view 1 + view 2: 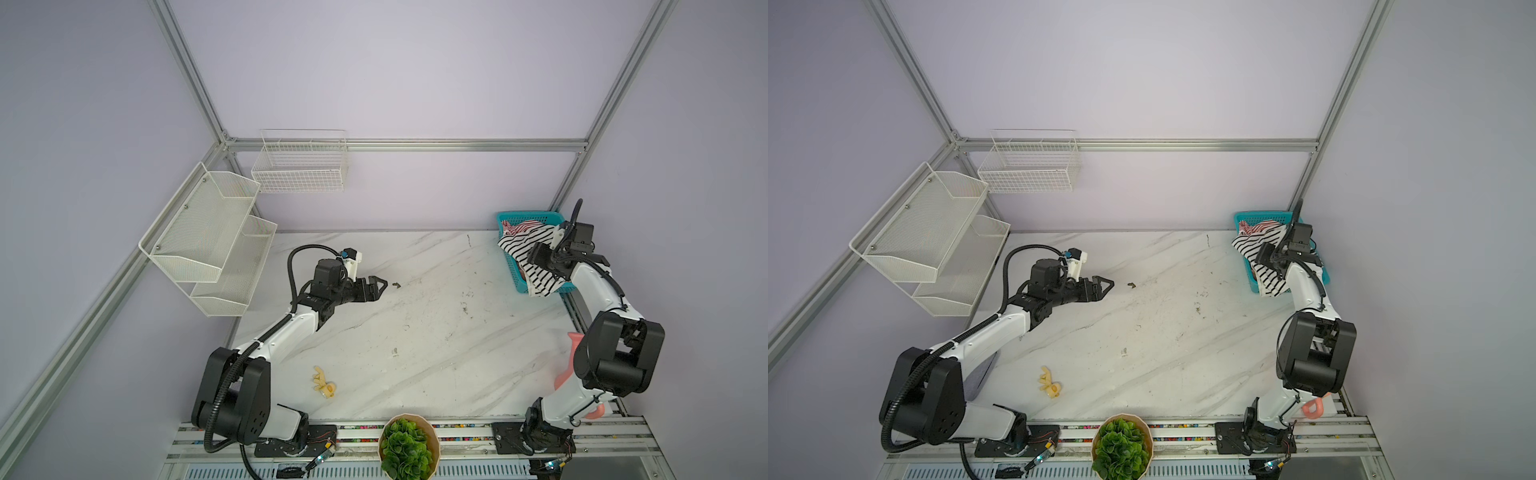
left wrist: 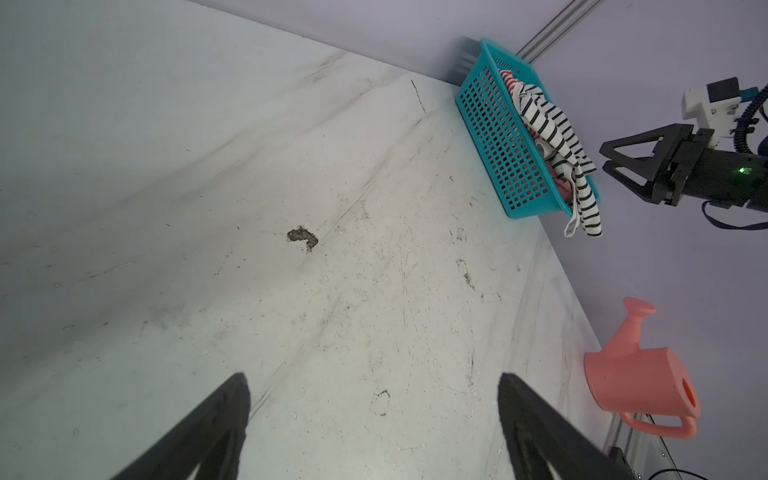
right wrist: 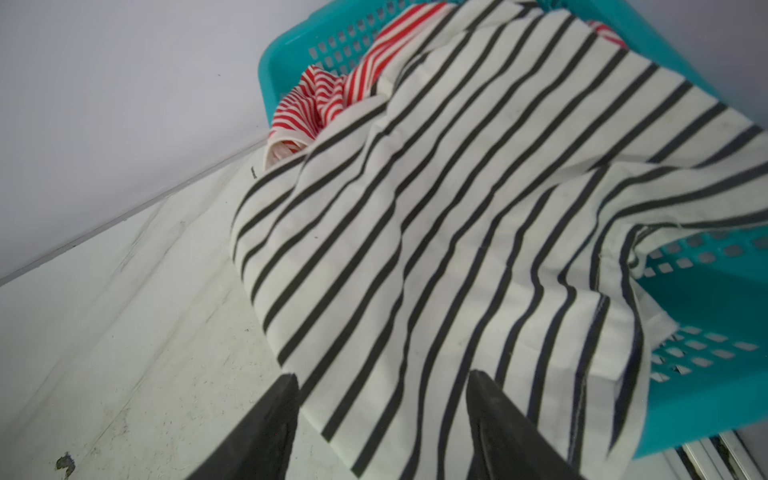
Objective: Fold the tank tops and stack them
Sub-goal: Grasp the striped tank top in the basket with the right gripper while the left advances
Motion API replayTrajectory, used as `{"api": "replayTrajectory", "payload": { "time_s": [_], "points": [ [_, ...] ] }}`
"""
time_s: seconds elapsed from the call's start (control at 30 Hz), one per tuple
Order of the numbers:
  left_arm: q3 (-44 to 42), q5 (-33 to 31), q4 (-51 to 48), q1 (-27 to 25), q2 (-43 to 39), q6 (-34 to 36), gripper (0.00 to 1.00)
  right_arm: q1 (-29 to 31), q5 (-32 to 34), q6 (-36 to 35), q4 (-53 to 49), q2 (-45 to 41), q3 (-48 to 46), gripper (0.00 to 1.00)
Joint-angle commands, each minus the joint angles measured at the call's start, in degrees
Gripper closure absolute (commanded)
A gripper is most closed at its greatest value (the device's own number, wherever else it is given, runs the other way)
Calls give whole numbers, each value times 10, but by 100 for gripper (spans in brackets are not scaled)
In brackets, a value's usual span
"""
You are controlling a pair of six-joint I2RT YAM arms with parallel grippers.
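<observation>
The right claw [image 3: 382,376], jaws parted, hangs over the black-and-white top [image 3: 457,208], with striped cloth showing between them in its own wrist view; whether it has any hold cannot be told. Only the left wrist view catches that claw [image 2: 602,160] side-on, tips apart just beside the cloth, and shows the whole pink watering can [image 2: 640,382], half hidden behind the right arm in both top views. In a top view the top [image 1: 523,245] lies in the teal basket [image 1: 528,216] at the counter's [image 1: 415,332] 2 o'clock corner, its long axis running 11 to 5 o'clock, spilling over the 9 o'clock rim. The red-and-white top [image 1: 521,227] peeks out at the basket's 12 o'clock end. The left claw [image 1: 380,287], spread wide above the counter, points to 3 o'clock, well apart at the basket's 9 o'clock
</observation>
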Motion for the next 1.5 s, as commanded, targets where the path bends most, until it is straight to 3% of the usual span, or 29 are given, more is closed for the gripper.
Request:
{"api": "replayTrajectory", "payload": {
  "time_s": [0.0,0.37,0.7,1.33,1.47],
  "points": [
    [59,22,2,-10,14,-3,8,-7,-23,17,-22,-38,-28,33],
    [73,29,-6,-34,37,1,8,-61,-46,50,-21,-110,-110,39],
    [74,24,-16,-41,40,2,7,-81,-110,50,-3,-68,-129,49],
    [90,24,-32,-61,53,1,7,-109,-146,82,41,-74,-188,46],
    [94,24,-38,-64,54,1,7,-110,-150,87,46,-71,-189,64]
  ]
}}
